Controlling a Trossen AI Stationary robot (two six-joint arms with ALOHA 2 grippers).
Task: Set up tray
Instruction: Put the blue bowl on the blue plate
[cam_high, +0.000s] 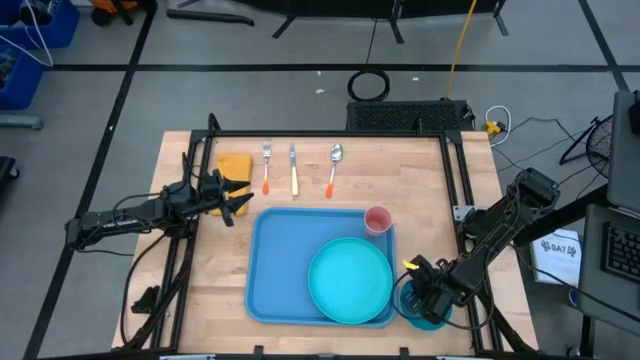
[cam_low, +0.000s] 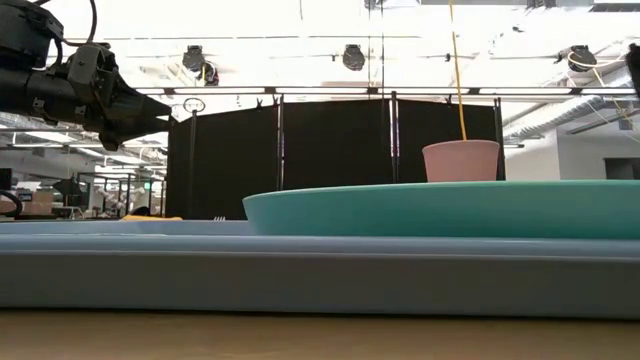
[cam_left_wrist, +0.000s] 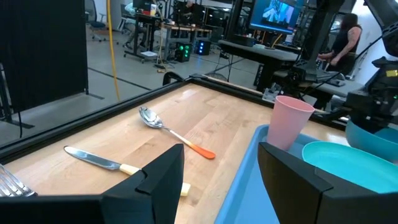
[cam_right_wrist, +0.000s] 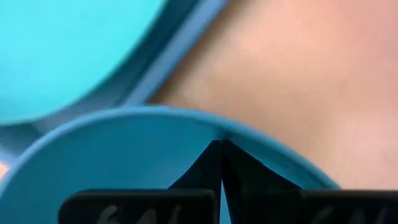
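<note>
The right tool (cam_high: 428, 292) covers most of the small round blue plastic bowl (cam_high: 424, 318) from above — its wrist view crops the rim — while the low view cuts off both ends of the large flat sky-blue plastic tray (cam_low: 320, 270), which hides the cutlery behind it.

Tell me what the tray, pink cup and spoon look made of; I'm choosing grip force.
The tray looks like sky-blue moulded plastic, matte, with rounded corners and a low rim. The pink cup also looks plastic: opaque, even colour, thin rim, soft sheen. The spoon has a shiny, mirror-like bowl and shaft, likely metal, with an orange handle that is probably plastic.
</note>
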